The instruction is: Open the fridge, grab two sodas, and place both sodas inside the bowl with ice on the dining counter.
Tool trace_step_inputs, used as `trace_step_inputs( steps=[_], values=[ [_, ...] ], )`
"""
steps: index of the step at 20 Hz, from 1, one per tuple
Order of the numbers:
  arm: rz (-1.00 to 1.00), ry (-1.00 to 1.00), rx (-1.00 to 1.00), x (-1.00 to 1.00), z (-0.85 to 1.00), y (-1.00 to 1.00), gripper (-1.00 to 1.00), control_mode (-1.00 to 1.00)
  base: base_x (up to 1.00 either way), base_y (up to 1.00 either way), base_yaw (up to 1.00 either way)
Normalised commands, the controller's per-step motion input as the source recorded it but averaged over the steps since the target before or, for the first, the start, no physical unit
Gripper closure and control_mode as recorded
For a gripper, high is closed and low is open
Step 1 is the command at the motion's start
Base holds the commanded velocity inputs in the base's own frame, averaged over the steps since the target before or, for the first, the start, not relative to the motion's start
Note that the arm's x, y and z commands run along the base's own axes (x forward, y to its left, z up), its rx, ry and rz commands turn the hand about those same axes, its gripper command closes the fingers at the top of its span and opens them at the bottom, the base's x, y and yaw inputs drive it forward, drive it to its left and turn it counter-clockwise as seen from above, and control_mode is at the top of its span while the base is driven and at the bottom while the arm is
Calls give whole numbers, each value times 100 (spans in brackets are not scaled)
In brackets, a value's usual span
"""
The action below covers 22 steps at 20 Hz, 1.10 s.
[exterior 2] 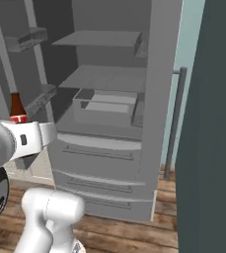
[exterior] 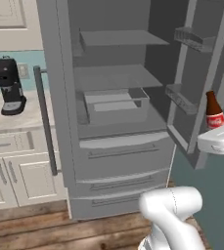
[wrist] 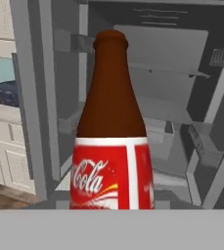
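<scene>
The grey fridge [exterior: 123, 146] stands with its upper doors swung open, showing bare shelves and a clear bin [exterior: 116, 105]. One soda [exterior: 214, 111], a dark-brown bottle with a red label, stands upright in my gripper [exterior: 216, 131], lifted in front of the fridge beside the open door with bins [exterior: 189, 68]. From the right base view the soda [exterior 2: 17, 106] rises out of my gripper [exterior 2: 19, 124] left of the fridge [exterior 2: 104, 148] drawers. The hand view has the soda [wrist: 111, 141] close up against the fridge interior; my fingertips are hidden.
A black coffee machine [exterior: 8, 88] sits on the wall counter with cream cabinets [exterior: 15, 176] left of the fridge. A long bar handle [exterior: 45, 122] juts from the open left door. A dark teal panel [exterior 2: 213, 123] stands close at the right. Wooden floor below.
</scene>
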Motion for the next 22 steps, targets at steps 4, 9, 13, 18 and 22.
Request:
trace_step_inputs(
  steps=[4, 9, 13, 18, 22],
  values=[
    [0, 0, 0, 0, 0, 0, 100, 100, -100, 0, 0],
    [0, 0, 0, 0, 0, 0, 100, 100, -100, 0, 0],
    [0, 0, 0, 0, 0, 0, 100, 100, -100, 0, 0],
    [0, 0, 0, 0, 0, 0, 100, 100, -100, 0, 0],
    [0, 0, 0, 0, 0, 0, 100, 100, -100, 0, 0]
  ],
)
